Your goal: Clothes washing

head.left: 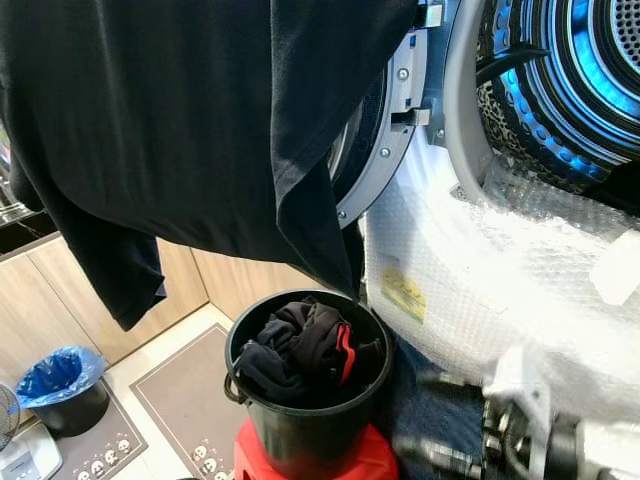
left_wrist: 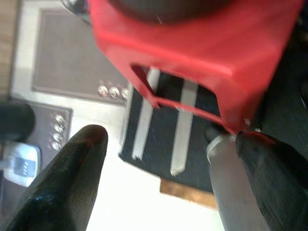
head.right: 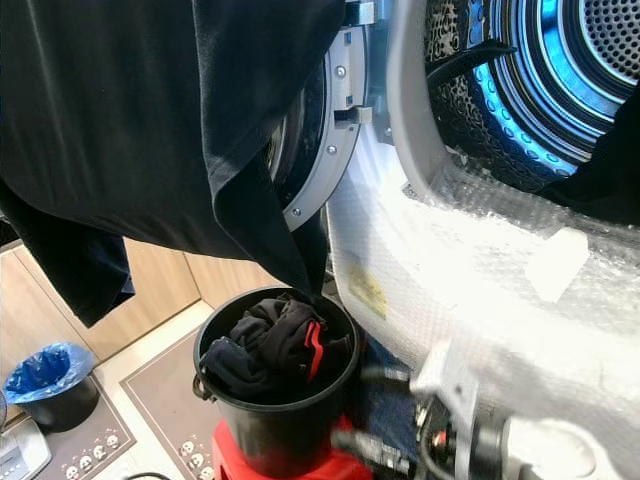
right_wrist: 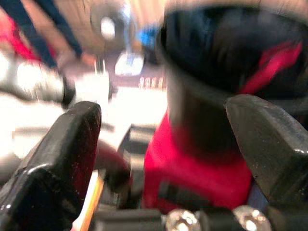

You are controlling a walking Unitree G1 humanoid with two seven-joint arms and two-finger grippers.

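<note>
1. A dark shirt [head.left: 180, 130] hangs high before the open washer drum [head.left: 570, 80], held from above the frame; I judge loading is in hand.
2. More clothes [head.left: 300, 350] sit in a black bucket [head.left: 300, 430] on a red stool [left_wrist: 192, 53].
3. Next: lift the shirt into the drum.
4. Left gripper [left_wrist: 178, 163]: jaws apart, empty, near the stool.
5. Right gripper [right_wrist: 168, 144]: jaws wide apart, empty, beside the bucket.

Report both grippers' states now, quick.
Left gripper: open, holding nothing, above the floor by the red stool.
Right gripper: open, empty, facing the black bucket.
</note>
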